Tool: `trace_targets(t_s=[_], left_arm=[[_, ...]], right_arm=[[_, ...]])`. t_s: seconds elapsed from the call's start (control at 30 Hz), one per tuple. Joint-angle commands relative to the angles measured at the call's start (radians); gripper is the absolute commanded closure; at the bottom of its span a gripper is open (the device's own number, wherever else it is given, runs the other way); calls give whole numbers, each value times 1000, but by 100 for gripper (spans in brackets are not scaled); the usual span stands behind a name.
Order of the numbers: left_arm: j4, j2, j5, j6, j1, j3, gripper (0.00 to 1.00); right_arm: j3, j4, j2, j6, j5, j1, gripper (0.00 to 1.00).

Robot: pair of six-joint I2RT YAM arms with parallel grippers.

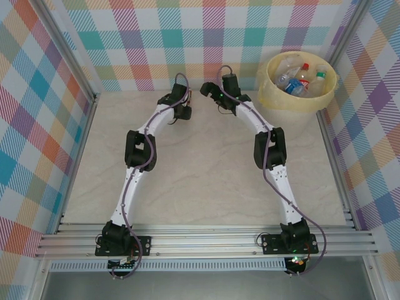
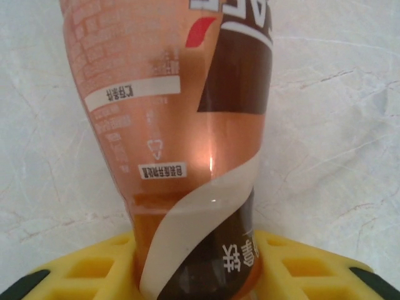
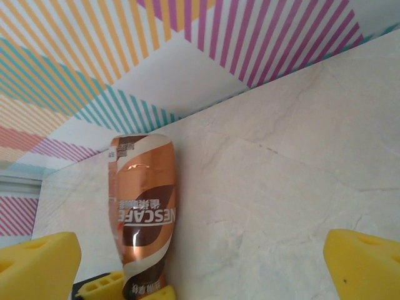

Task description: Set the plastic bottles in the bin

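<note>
yellow pads of the left gripper sit at the bottom of the wrist frame, pinched around the narrow end of a copper-brown nescafe bottle, likely because the slim part grips best. whether it is clear of the marbled table i cannot tell. right gripper hangs spread wide, holding nothing, facing that bottle. the bin, upper right of the top frame, holds several bottles.

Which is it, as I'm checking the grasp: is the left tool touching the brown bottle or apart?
Touching. The left wrist view shows the left tool's yellow pads pressed against both sides of the brown bottle.
</note>
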Motion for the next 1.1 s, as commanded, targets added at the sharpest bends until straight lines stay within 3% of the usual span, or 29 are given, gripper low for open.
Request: trace_targets(t_s=[0.0,0.23,0.4,0.53,0.73,0.87,1.07], left_arm=[[-63,-76,-22,-50,-10,-140,63],[205,-414,105,-105,-15,-597,73],[438,-688,342,-159,-18,-929,74],[558,-867,518,-232,-27,-1098,74],[672,-1050,712,-327,-48,-1228,74],[701,-1118,796,-354,-65,-1263,74],[801,-1152,908,-424,-89,-1282,74]], right_arm=[[-42,5,-114,-43,-58,10,0],[-215,11,-272,-49,-177,15,0],[-384,24,-421,-34,-276,16,0],[-560,58,-575,-59,-317,16,0],[-768,30,-805,-139,-395,9,0],[-900,140,-918,-102,-527,-2,0],[-993,247,-998,-58,-568,-7,0]])
